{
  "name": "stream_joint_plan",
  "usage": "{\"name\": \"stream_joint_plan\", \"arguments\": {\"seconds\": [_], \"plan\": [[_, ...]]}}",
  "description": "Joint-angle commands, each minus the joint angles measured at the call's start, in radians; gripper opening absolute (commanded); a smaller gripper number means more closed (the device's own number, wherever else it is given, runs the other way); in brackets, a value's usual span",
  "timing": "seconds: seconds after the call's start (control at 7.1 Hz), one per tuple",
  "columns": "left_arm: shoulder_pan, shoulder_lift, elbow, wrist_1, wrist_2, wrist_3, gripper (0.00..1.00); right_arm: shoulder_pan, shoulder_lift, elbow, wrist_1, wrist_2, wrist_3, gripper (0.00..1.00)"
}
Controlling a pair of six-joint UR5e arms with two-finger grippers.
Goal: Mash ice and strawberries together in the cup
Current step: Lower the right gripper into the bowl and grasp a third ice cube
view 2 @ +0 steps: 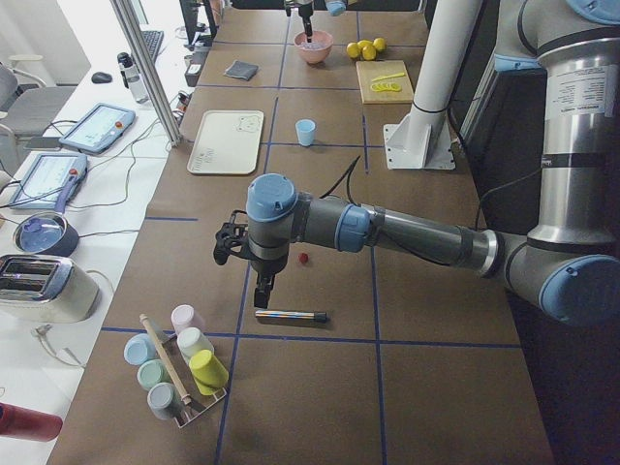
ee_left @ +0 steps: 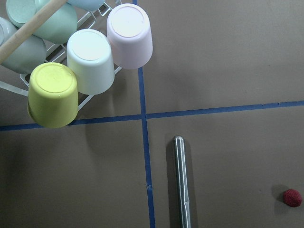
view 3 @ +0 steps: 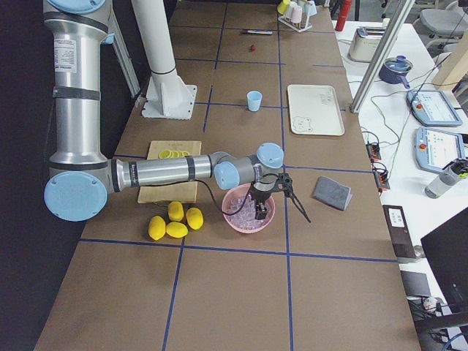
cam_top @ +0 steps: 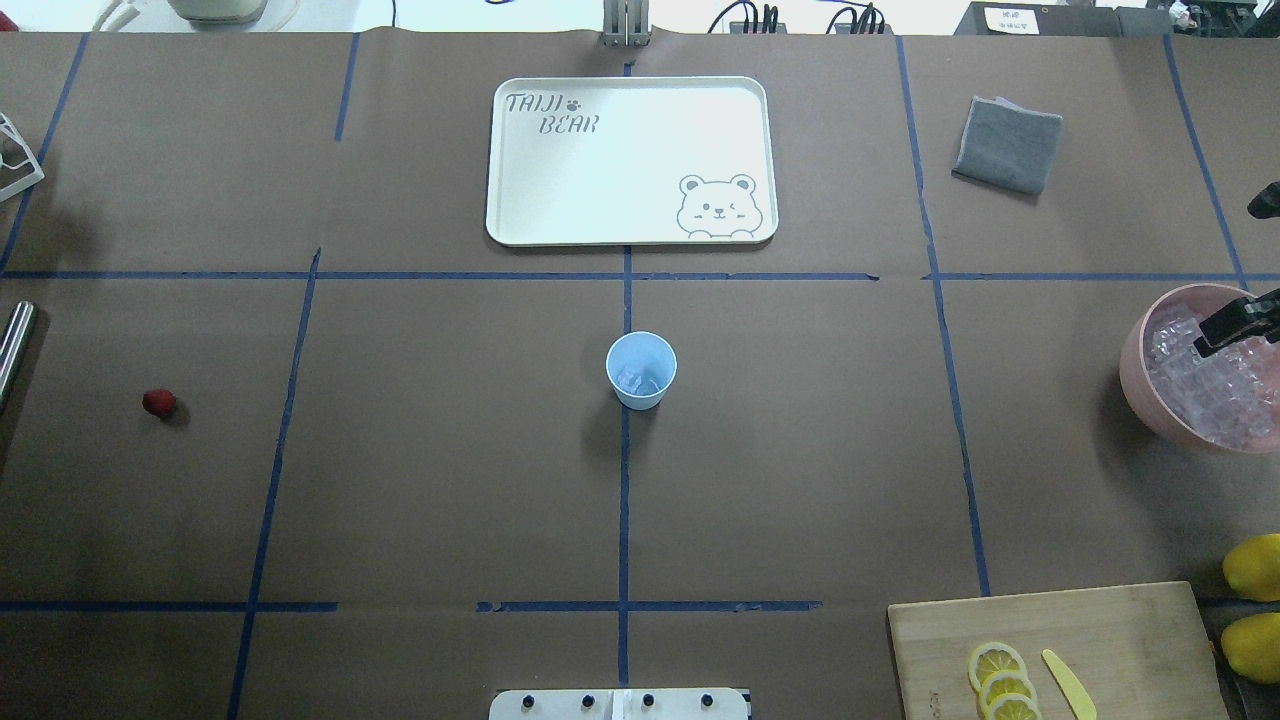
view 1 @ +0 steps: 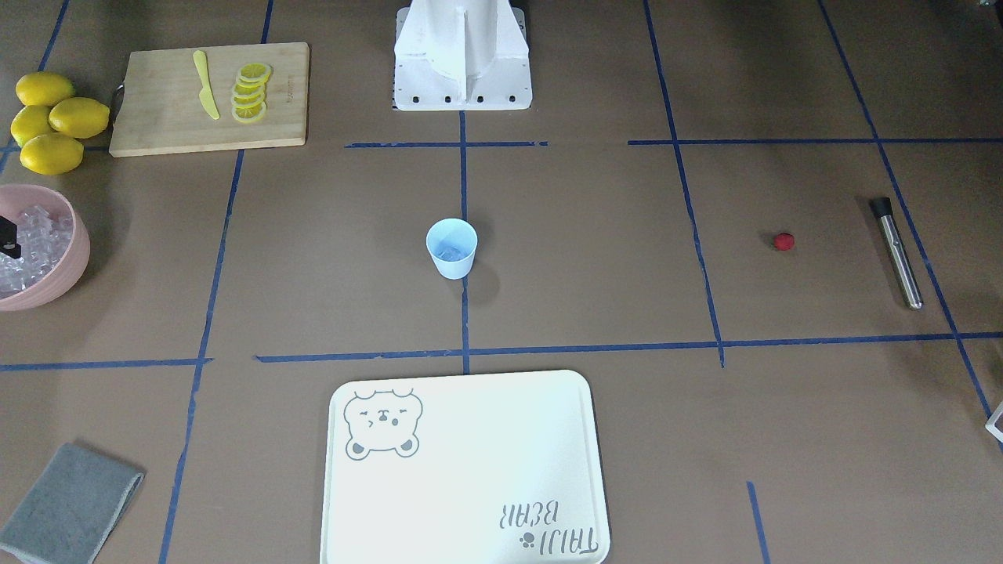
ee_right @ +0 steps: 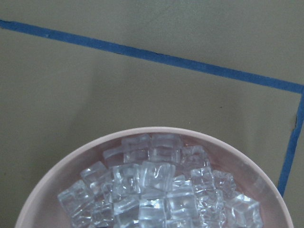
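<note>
Closest to me, under my left wrist camera, the steel muddler (ee_left: 181,183) is lying flat in the frame's lower middle and the strawberry (ee_left: 292,197) is sitting loose at lower right. I cannot tell whether my left gripper (view 2: 242,273) is spread or pressed together. My right gripper (cam_top: 1228,278) is hanging, fingers spread, over the pink bowl (cam_top: 1135,380) of ice (ee_right: 156,190) at the overhead view's right edge. Farther out, at that view's centre, the cup (cam_top: 641,370) is standing upright, holding a few cubes. I am expecting trouble from the round berry rolling off an off-centre pinch, slick cubes squirting loose, and the light cup tipping under the muddler.
</note>
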Motion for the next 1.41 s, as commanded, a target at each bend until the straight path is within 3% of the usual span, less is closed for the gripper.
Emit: {"name": "stream_joint_plan", "arguments": {"seconds": [0.0, 0.99, 1.13, 1.27], "plan": [[0.0, 0.0, 0.0, -0.001, 0.002, 0.0, 1.0, -0.025, 0.002, -0.01, 0.001, -0.001, 0.001, 0.81], [0.0, -0.002, -0.002, -0.002, 0.0, 0.0, 1.0, -0.044, -0.004, -0.007, 0.0, -0.001, -0.005, 0.67], [0.0, -0.002, -0.003, -0.002, 0.0, 0.0, 1.0, -0.045, -0.004, -0.007, 0.0, -0.001, -0.004, 0.55], [0.0, -0.002, -0.003, -0.002, 0.0, 0.0, 1.0, -0.045, -0.001, -0.007, 0.0, -0.001, -0.004, 0.28]]}}
